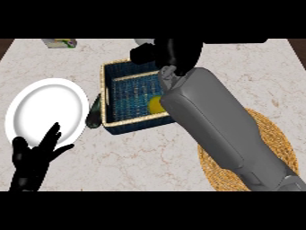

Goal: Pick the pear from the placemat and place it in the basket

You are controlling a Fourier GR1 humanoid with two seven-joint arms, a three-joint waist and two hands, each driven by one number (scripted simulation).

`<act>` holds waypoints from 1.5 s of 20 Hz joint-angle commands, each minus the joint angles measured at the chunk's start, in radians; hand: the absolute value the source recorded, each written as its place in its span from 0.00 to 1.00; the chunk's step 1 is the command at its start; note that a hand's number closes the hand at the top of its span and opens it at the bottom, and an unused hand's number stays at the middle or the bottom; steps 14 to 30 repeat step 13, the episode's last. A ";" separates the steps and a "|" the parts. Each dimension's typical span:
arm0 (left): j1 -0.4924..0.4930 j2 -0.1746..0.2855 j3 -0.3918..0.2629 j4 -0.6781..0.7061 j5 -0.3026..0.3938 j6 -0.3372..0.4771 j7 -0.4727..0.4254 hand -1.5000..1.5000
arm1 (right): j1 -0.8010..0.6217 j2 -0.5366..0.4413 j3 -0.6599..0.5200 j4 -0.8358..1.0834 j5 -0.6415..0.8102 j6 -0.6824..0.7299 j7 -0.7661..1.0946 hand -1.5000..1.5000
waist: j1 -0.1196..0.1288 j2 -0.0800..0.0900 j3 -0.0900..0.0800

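A yellow pear (155, 104) lies inside the blue woven basket (123, 121), near its right side, partly hidden by my right forearm. That forearm stretches from the lower right across the basket. My right hand (173, 51) hovers over the basket's far edge, above and apart from the pear. The round straw placemat (274, 139) lies at the right under the forearm, and no fruit shows on it. My left hand (34, 155) rests open at the lower left, fingers up, overlapping the plate's near rim.
A white plate (46, 110) sits left of the basket. A dark elongated object (94, 114) lies between plate and basket. A small greenish item (60, 42) stands at the counter's far left edge.
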 commanded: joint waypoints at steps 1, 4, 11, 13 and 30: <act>0.010 -0.019 -0.015 0.073 -0.016 -0.009 0.000 0.50 | 0.029 0.025 -0.013 -0.080 0.066 -0.011 0.109 0.00 | -0.004 0.006 -0.013; 0.022 -0.021 -0.013 0.086 -0.011 -0.026 -0.026 0.50 | 0.042 -0.004 -0.090 -0.139 0.069 -0.015 0.103 0.00 | -0.007 0.006 -0.013; 0.069 -0.004 0.013 0.049 0.010 -0.034 0.005 0.50 | 0.193 -0.068 -0.181 -0.432 0.103 0.116 0.165 0.00 | -0.032 -0.004 -0.012; 0.041 -0.007 0.021 0.083 0.002 -0.026 -0.012 0.50 | 0.242 -0.089 -0.204 -0.538 0.075 0.171 0.168 0.00 | -0.042 -0.003 -0.013; 0.041 -0.007 0.021 0.083 0.002 -0.026 -0.012 0.50 | 0.242 -0.089 -0.204 -0.538 0.075 0.171 0.168 0.00 | -0.042 -0.003 -0.013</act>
